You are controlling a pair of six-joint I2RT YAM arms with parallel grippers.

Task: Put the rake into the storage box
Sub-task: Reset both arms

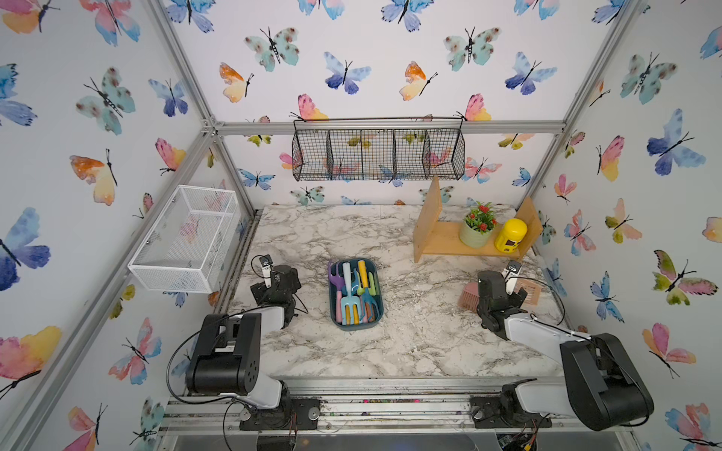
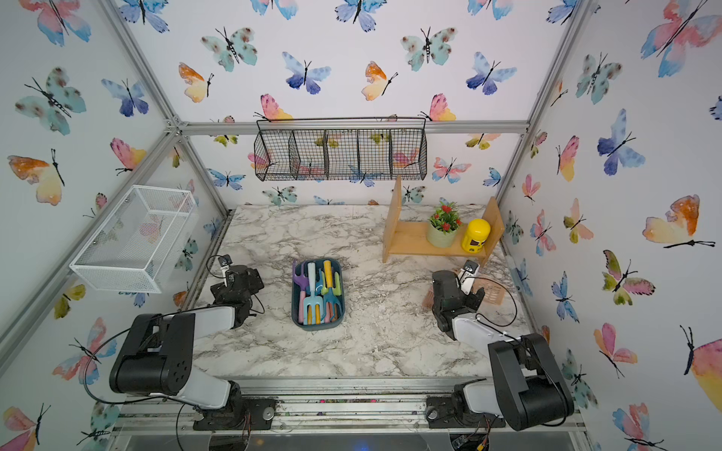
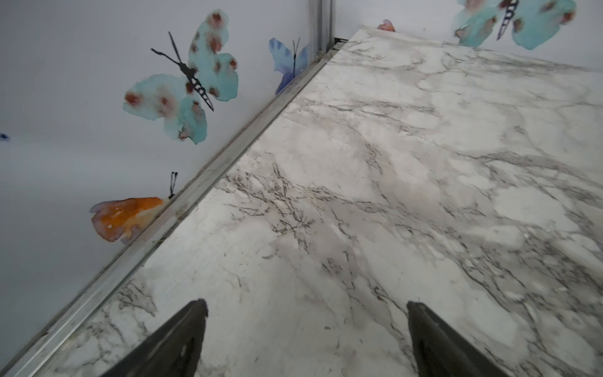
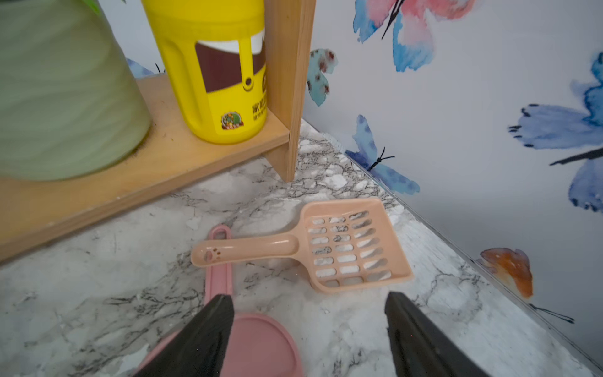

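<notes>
In both top views the right arm [image 1: 496,296] hides most of the brush [image 1: 469,295] and scoop [image 1: 531,291], at three o'clock from the box [image 1: 355,327]. In the right wrist view the pot [image 4: 65,98] is blurred and cut off.

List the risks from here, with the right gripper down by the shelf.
1. The open right gripper hangs over the pink brush, beside the peach scoop; a careless sweep may knock either away.
2. The wooden shelf with its yellow container stands close ahead; reaching forward may bump it.
3. The storage box is crowded with tools; a nudge may spill some.
</notes>
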